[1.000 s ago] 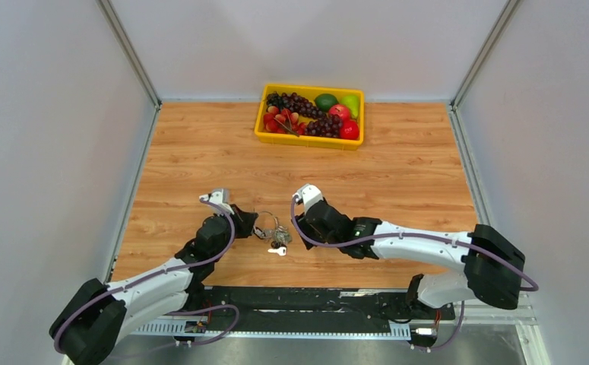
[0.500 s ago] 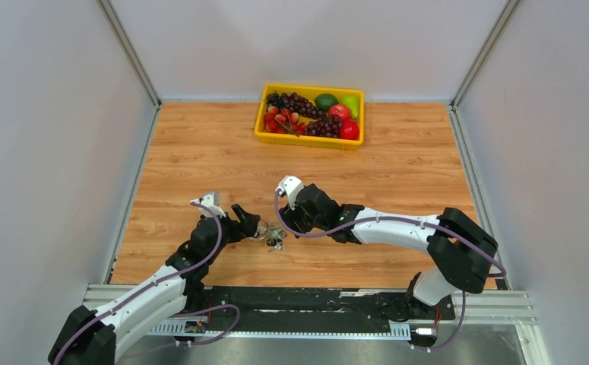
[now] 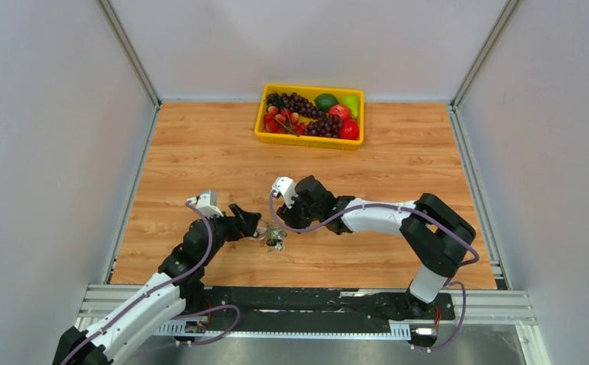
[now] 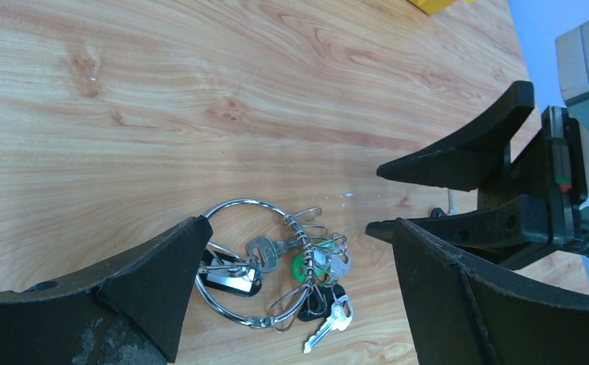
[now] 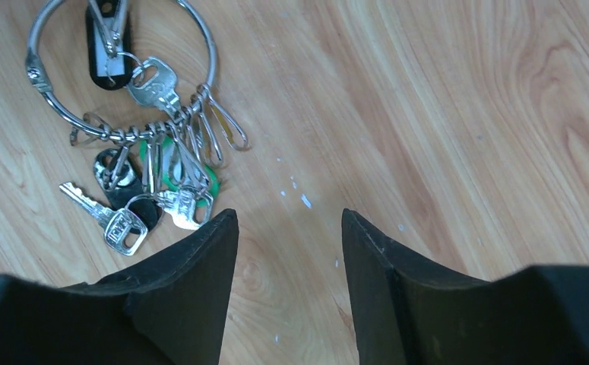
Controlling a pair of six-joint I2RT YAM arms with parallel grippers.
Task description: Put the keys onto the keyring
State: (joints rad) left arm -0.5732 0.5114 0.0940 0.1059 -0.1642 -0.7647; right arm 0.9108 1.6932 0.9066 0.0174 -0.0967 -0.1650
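— Arms first: how do they lie?
— The left arm (image 3: 139,308) runs low from its base at the near edge and stretches up and to the right. The right arm (image 3: 375,217) folds sharply at the elbow and reaches leftward, so the two wrists face each other over the surface (image 3: 397,167).
— And the fingers?
— The left fingers (image 4: 154,281) are spread wide. In the left wrist view one tip overlaps the rim of the keyring (image 4: 239,202) and the other sits out beyond the bunch. The right fingers (image 5: 192,281) are apart too and hold nothing, their tips low over the wood just beside the keys (image 4: 318,285).
— Where do the keys lie?
— Flat on the surface between the two wrists, hung on small clips along the ring. There is a green-headed key (image 4: 304,266), a black-headed key (image 4: 323,300) just by it, and a silver key (image 4: 329,323) pointing outward. Another black-headed one lies inside the ring.
— What differs from a second ago?
— The left fingers have opened wide. The right elbow has pulled in toward the middle, and its wrist has moved left and farther away. The bunch lies in about the same place.
— Beyond them?
— A yellow tray (image 3: 310,141) of fruit at the far edge, well apart.
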